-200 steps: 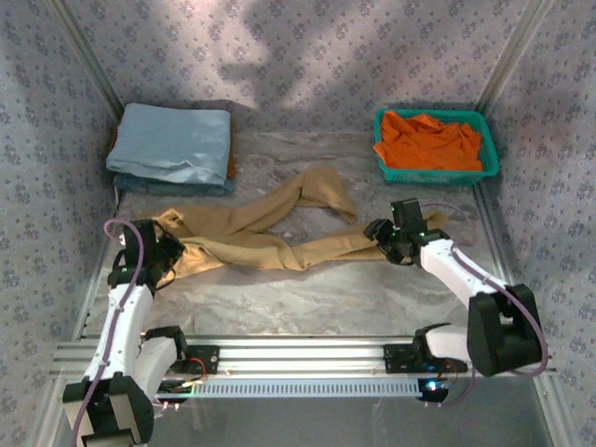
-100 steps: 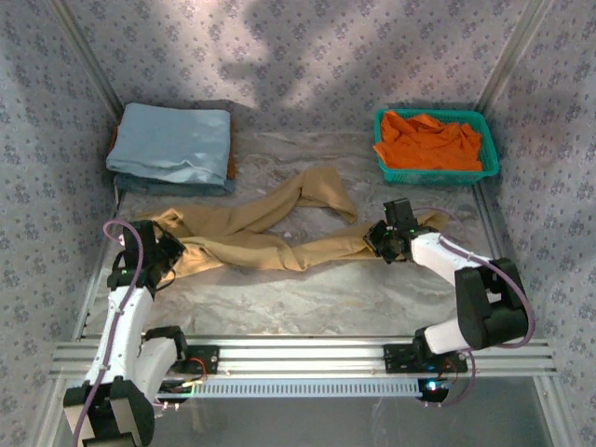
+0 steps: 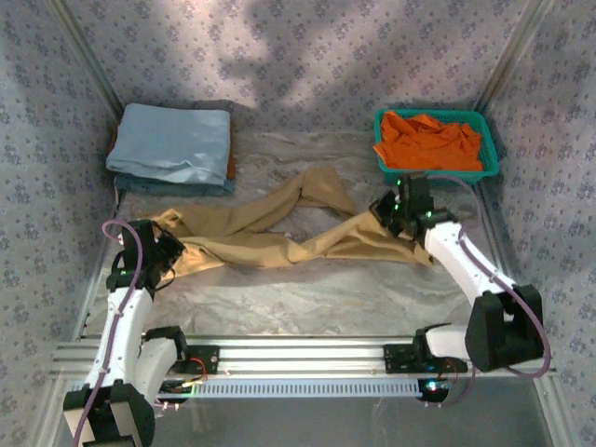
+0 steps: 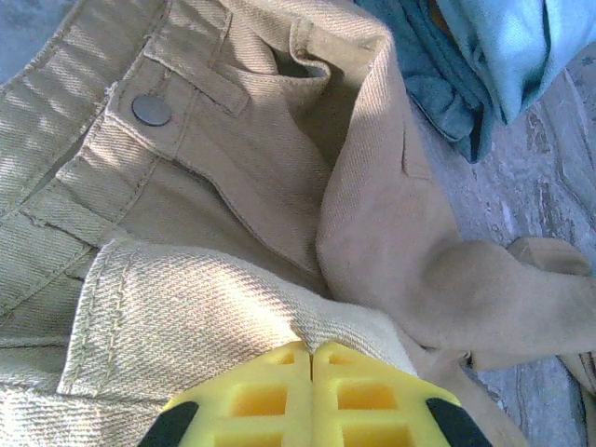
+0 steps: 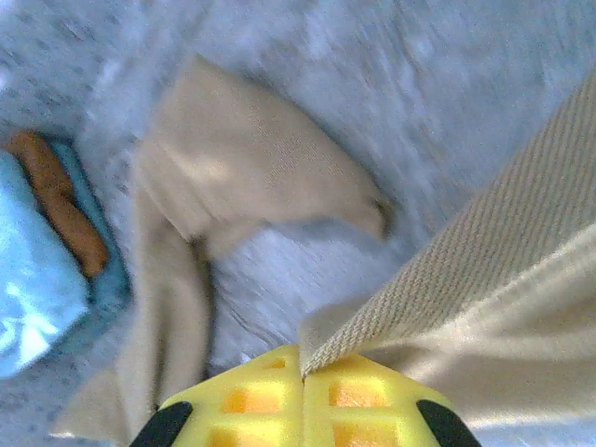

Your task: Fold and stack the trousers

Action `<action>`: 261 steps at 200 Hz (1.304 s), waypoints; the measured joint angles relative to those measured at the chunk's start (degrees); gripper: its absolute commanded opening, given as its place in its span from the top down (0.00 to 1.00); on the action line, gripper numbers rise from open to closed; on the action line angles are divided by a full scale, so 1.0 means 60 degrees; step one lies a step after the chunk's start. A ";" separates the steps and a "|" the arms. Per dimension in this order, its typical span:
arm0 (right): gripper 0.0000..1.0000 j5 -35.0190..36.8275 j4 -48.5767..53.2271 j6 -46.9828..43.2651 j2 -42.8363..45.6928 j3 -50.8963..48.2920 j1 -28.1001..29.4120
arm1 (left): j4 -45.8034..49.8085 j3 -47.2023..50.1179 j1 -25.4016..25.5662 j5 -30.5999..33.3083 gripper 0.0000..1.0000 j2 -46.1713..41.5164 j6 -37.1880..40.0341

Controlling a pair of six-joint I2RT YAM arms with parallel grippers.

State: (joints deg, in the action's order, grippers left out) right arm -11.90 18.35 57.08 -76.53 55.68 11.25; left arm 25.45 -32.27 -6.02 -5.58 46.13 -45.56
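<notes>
The tan trousers lie spread across the middle of the table, waistband at the left, two legs reaching right. My left gripper is shut on the waistband cloth; the left wrist view shows the trousers with a metal button, pinched between my yellow fingers. My right gripper is shut on the near leg's end, lifted a little off the table. In the right wrist view the trousers run taut from my yellow fingers, and the other leg's cuff lies on the table beyond.
A folded light blue cloth sits at the back left, also in the left wrist view's top right corner. A green basket with an orange garment stands at the back right. Patterned walls enclose the table.
My right gripper has pulled the near leg's end backward toward the basket, stretching that leg out. The left arm has stayed still on the waistband.
</notes>
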 measured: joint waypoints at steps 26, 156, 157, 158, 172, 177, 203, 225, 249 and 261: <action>0.34 -0.0321 0.0160 -0.0200 -0.2470 0.2874 -0.0601 | -0.0189 -0.0117 -0.0029 -0.0004 1.00 0.0433 -0.0033; 0.39 0.0408 0.1701 -0.1803 0.1326 -0.1548 -0.0954 | -0.0452 0.0266 -0.0062 -0.0262 1.00 0.0182 -0.0080; 0.39 0.0408 0.1698 -0.1803 0.1330 -0.1585 -0.0962 | -0.0448 0.0266 -0.0062 -0.0262 1.00 0.0178 -0.0076; 0.39 0.0404 0.1698 -0.1792 0.1333 -0.1657 -0.0976 | -0.0437 0.0266 -0.0062 -0.0262 1.00 0.0164 -0.0069; 0.40 0.0342 0.1668 -0.1654 0.1151 -0.2182 -0.1060 | -0.0415 0.0266 -0.0062 -0.0291 1.00 0.0087 -0.0062; 0.40 0.0328 0.1657 -0.1585 0.1013 -0.2317 -0.1049 | -0.0412 0.0266 -0.0062 -0.0295 1.00 0.0073 -0.0066; 0.44 0.0262 0.1282 -0.1253 0.0007 -0.2419 -0.0776 | -0.0372 0.0266 -0.0062 -0.0331 1.00 0.0058 -0.0066; 0.46 0.0273 0.1122 -0.0936 -0.1078 -0.2175 -0.0656 | -0.0262 0.0266 -0.0062 -0.0331 1.00 -0.0047 -0.0069; 0.62 0.0372 0.1220 -0.0579 -0.1741 -0.1894 -0.0718 | -0.0193 0.0266 -0.0062 -0.0361 1.00 -0.0171 -0.0069; 0.78 0.0484 0.1424 -0.0372 -0.1781 -0.1854 -0.0758 | -0.0157 0.0266 -0.0062 -0.0361 1.00 -0.0222 -0.0069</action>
State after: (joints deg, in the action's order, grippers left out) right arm -8.99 26.89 54.85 -87.22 44.56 6.70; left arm 24.51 -30.68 -6.39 -7.75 44.80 -45.98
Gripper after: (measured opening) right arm 0.348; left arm 0.046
